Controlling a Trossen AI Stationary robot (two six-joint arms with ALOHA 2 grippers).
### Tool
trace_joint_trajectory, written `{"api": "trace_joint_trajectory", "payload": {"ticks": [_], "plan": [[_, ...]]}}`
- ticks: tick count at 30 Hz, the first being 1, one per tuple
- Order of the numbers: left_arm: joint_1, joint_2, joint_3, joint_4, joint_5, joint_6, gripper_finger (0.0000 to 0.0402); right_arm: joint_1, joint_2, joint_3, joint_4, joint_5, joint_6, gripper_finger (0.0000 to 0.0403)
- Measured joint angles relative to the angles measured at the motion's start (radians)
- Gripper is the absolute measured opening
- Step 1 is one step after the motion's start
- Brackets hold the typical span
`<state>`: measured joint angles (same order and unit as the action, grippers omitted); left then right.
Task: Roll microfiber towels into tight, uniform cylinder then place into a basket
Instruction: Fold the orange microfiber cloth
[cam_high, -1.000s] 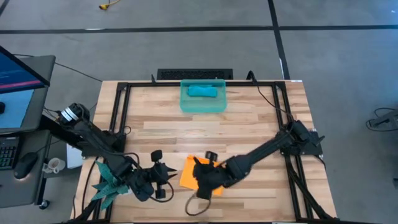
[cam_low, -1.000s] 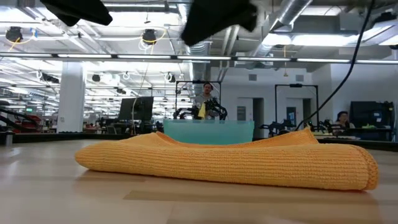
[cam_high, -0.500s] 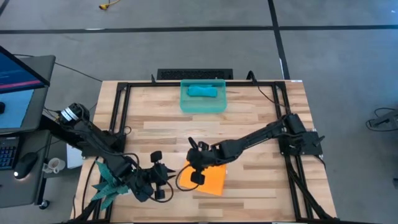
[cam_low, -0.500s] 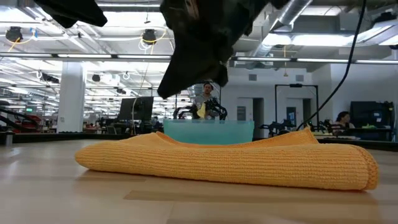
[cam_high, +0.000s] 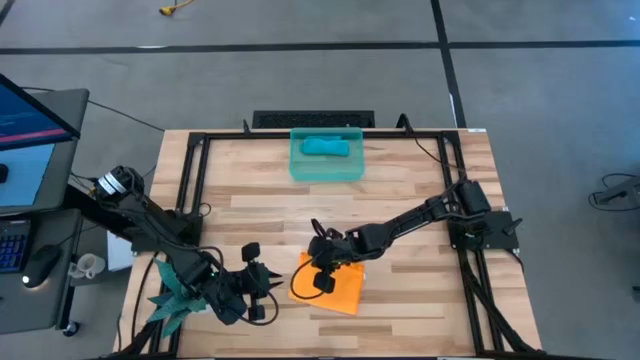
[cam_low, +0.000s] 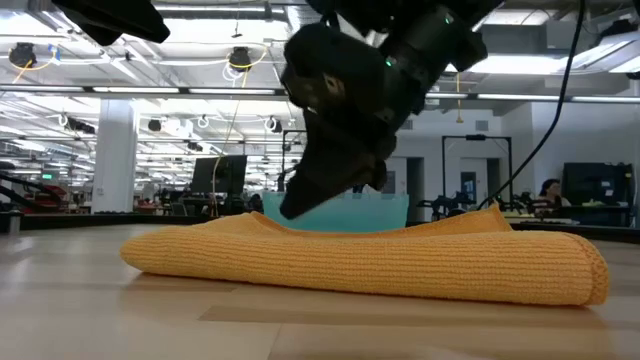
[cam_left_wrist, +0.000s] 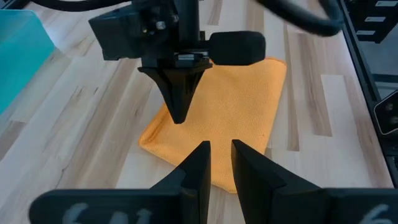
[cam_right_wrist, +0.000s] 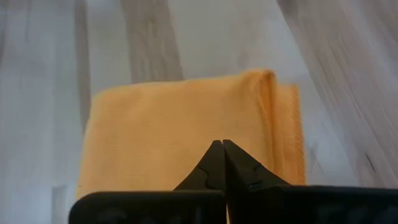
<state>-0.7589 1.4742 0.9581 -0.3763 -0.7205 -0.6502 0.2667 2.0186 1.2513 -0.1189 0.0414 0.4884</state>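
Right gripper (cam_high: 318, 262) now lower over orange towel (cam_high: 340, 290), jaws pressed together; left gripper (cam_high: 268, 290) jaws slightly apart.

teal spiky plant figure (cam_high: 172, 290): table's left edge | monitor (cam_high: 30, 115): beside table | person (cam_low: 331, 160): background

No text, label or number can be read anywhere here. The monitor (cam_high: 30, 115) left of the table shows a lit screen, its content too small to make out.

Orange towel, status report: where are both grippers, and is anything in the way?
Right gripper shut, empty, over orange towel. Left gripper beside it, holding nothing. Teal towel in basket. Nothing blocking.
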Motion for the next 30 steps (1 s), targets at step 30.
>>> {"api": "trace_joint_trajectory", "payload": {"ticks": [30], "plan": [[0.0,0.0,0.0,0.0,-0.002,-0.001,0.0056,-0.038,-0.007,-0.102,-0.265,0.47,0.627,0.0008]]}}
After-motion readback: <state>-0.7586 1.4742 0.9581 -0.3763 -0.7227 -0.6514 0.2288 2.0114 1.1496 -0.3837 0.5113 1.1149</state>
